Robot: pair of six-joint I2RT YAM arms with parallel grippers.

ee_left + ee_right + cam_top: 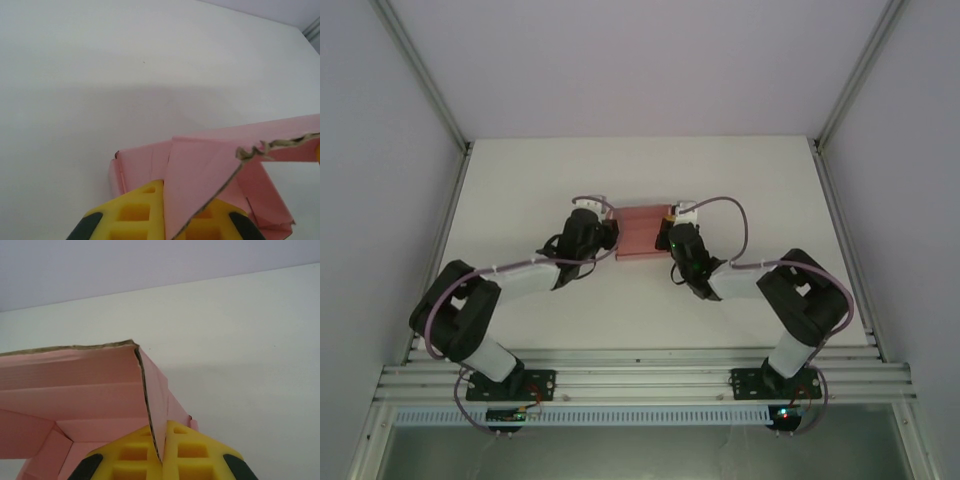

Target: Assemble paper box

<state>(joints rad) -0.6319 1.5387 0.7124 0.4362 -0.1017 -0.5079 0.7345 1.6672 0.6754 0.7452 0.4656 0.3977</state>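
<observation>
Left tool [167, 222] and right tool [160, 455] pinch the paper box [642, 230].

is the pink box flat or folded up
Partly folded up: the paper box has walls standing along creases, and the left gripper and right gripper each pinch an upright end flap. Its top is open.

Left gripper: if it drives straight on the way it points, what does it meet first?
The paper box. The left gripper has a pink flap between its fingers, so any advance pushes straight into the card. Past the box is bare table, though depth there is unclear.
</observation>
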